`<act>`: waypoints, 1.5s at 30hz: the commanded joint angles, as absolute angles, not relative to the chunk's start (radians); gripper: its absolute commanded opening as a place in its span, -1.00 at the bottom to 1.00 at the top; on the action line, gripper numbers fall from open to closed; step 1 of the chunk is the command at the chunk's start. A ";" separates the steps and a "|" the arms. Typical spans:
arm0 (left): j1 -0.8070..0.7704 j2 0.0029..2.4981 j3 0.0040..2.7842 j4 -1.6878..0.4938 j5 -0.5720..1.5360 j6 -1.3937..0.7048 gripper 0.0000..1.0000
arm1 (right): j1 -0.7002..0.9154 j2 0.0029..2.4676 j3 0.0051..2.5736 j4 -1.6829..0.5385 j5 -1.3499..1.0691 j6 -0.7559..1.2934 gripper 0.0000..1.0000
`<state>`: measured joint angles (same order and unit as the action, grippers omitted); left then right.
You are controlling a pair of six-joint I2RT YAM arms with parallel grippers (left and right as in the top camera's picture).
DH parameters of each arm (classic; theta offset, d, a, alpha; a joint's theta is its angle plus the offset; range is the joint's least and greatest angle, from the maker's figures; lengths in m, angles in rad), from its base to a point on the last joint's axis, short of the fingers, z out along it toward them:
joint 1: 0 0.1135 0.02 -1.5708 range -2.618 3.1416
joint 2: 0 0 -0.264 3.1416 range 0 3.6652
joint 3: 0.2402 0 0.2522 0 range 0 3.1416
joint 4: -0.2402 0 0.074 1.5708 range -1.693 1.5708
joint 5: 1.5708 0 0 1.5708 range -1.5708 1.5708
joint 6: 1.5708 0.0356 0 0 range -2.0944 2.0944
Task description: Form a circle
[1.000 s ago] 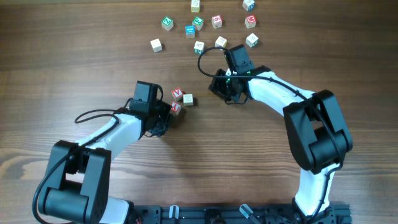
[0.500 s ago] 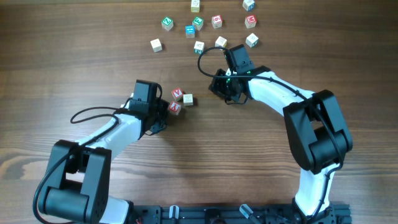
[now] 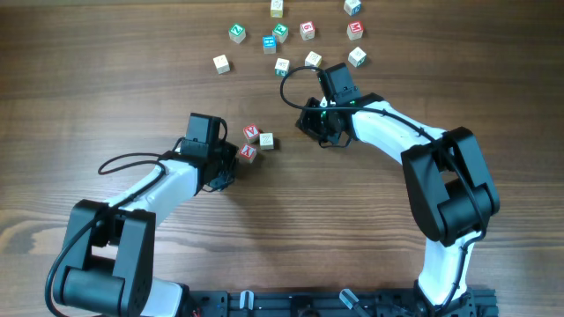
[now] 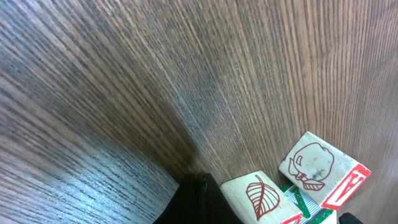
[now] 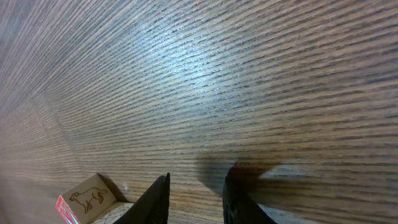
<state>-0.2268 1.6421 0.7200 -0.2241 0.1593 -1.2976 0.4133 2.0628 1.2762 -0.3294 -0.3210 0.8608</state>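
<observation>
1. The step in hand, as I read it, is nudging the circle (image 3: 255,142) tighter. It's really just three little cubes, two red-printed and one pale, bunched on the table (image 3: 106,79) between my two arms.
2. My left gripper (image 3: 234,160) has its fingers pressed together. Its tip looks to be touching the nearest red-printed cube (image 4: 255,194), so I'd call it a push, not a pick.
3. My right gripper (image 3: 315,123) hovers just right of the group, fingers (image 5: 158,200) slightly apart with nothing between them.
4. Next move, I'd guess: fetch another cube from the loose spread (image 3: 291,40) up top and set it down without bumping the trio.
5. In the way: the cable loop (image 3: 295,81) by the right wrist, plus the closest loose cubes.
</observation>
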 commanded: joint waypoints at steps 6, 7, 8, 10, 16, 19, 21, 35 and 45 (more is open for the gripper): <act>-0.226 1.689 0.672 -0.194 0.220 -1.287 -0.92 | 0.404 2.083 1.253 -0.353 -0.262 0.841 -0.40; -0.226 1.689 0.672 -0.193 0.220 -1.287 -0.92 | 0.404 2.083 1.253 -0.353 -0.262 0.840 -0.40; -0.226 1.689 0.672 -0.190 0.220 -1.287 -0.92 | 0.404 2.083 1.253 -0.353 -0.262 0.841 -0.40; -0.226 1.689 0.672 -0.181 0.208 -1.287 -0.92 | 0.404 2.083 1.253 -0.353 -0.262 0.840 -0.40; -0.226 1.689 0.672 -0.137 0.185 -1.287 -0.92 | 0.404 2.083 1.253 -0.353 -0.262 0.840 -0.40; -0.226 1.689 0.672 -0.121 0.184 -1.287 -0.92 | 0.404 2.083 1.253 -0.353 -0.262 0.840 -0.40; -0.226 1.689 0.672 -0.107 0.182 -1.287 -0.92 | 0.404 2.083 1.253 -0.353 -0.262 0.841 -0.40; -0.226 1.689 0.672 -0.234 0.239 -1.287 -0.92 | 0.404 2.083 1.253 -0.353 -0.262 0.840 -0.40; -0.227 1.689 0.672 -0.187 0.281 -1.287 -0.92 | 0.404 2.083 1.253 -0.353 -0.262 0.839 -0.40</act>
<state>-0.2268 1.6543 0.7067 -0.1780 0.2798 -1.2957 0.4133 2.0628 1.2762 -0.3294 -0.3210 0.8608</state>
